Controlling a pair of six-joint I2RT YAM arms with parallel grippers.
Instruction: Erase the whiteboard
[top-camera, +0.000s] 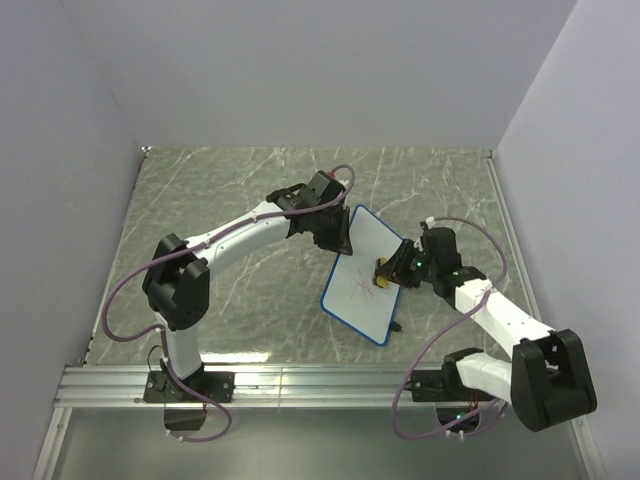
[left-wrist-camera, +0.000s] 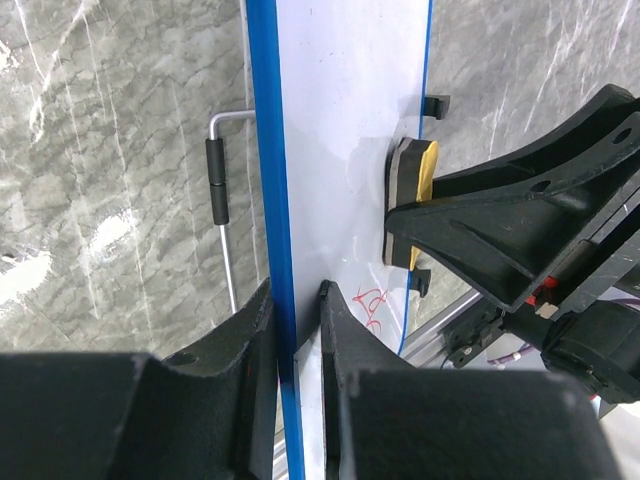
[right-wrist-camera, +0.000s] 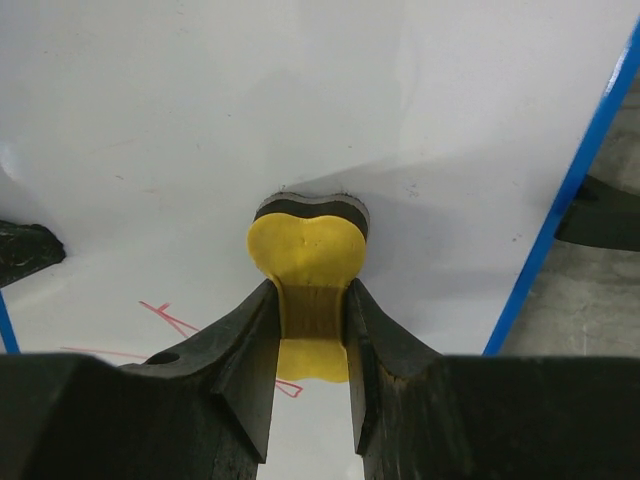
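Left gripper (left-wrist-camera: 297, 305) clamped on whiteboard (top-camera: 372, 250) edge, board tilted, mid-counter. Right gripper (right-wrist-camera: 312, 300) pinches yellow eraser (right-wrist-camera: 305, 245) against board face. Red scribbles (top-camera: 357, 290) illegible. Counter (top-camera: 230, 190) grey-green marble pattern; walls (top-camera: 300, 70) plain white.

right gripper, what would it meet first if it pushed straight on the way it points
The whiteboard: the eraser in the right gripper looks pressed against its face, nothing between.
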